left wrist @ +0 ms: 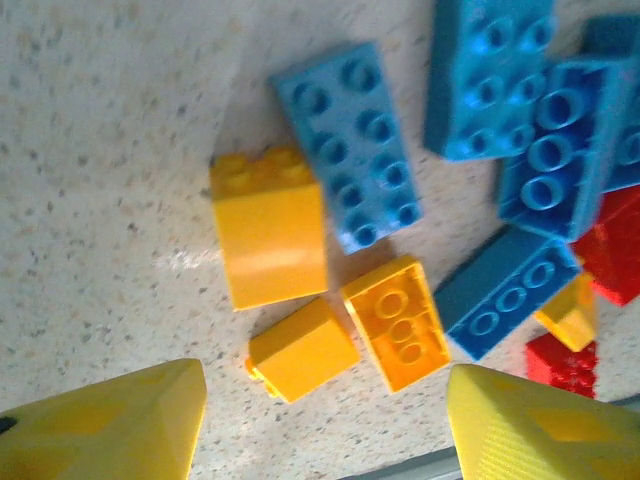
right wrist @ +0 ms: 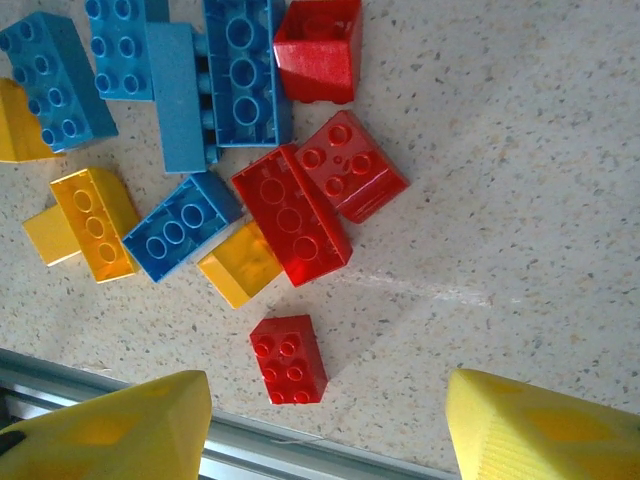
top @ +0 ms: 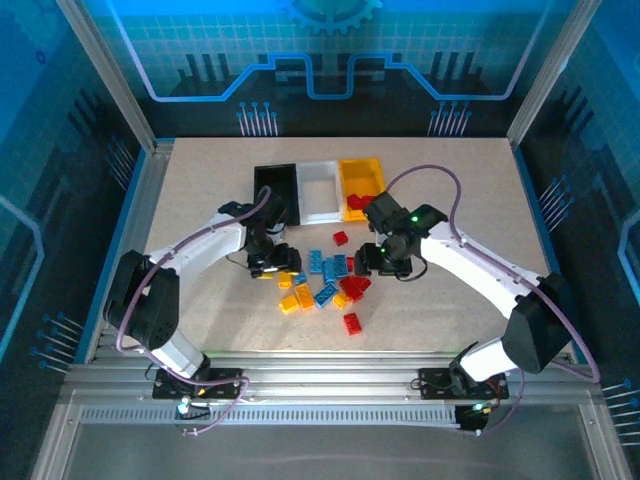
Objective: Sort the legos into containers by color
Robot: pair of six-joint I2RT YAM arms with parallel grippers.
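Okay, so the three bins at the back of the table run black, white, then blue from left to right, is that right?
Not quite. The third bin is orange-yellow, not blue, as the top external view shows. The rest holds: the black bin is on the left and the white bin is in the middle, all joined in a row at the back of the table.
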